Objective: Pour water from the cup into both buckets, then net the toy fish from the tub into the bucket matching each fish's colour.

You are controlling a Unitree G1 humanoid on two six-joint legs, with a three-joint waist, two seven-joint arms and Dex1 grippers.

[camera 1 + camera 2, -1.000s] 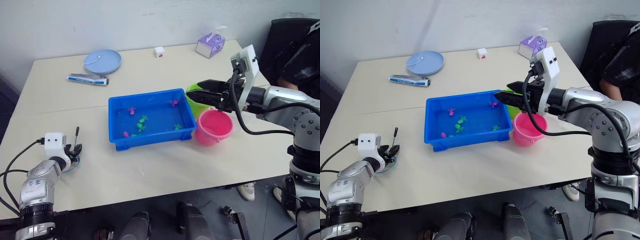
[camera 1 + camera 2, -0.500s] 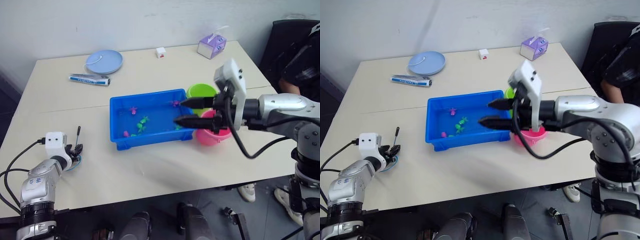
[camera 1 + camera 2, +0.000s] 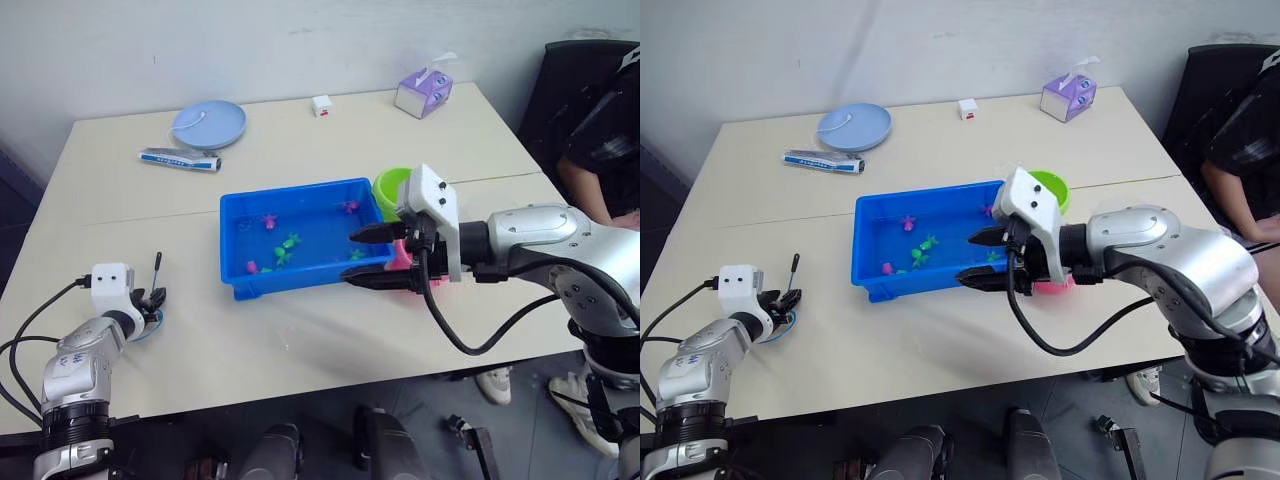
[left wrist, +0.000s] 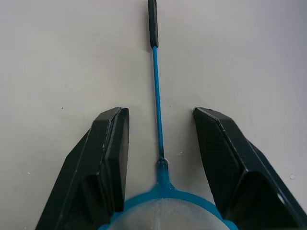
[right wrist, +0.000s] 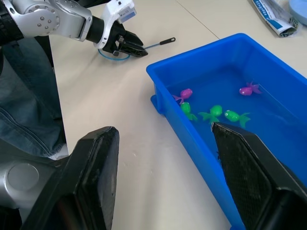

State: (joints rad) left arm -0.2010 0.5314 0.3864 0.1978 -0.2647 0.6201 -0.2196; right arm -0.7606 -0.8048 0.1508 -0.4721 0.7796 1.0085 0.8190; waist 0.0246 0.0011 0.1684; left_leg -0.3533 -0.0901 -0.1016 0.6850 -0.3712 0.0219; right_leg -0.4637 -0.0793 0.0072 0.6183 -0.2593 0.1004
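A: Where does the net (image 4: 158, 143) lie?

B: Flat on the tabletop (image 3: 300, 340), well left of the tub (image 3: 303, 237). Its hoop sits between the left gripper's (image 4: 160, 158) spread jaws, and the handle runs straight ahead, along the fingers.

A: And the other arm?

B: The right gripper (image 3: 372, 258) hovers empty, jaws apart, over the tub's right end. The left is far nearer the net.
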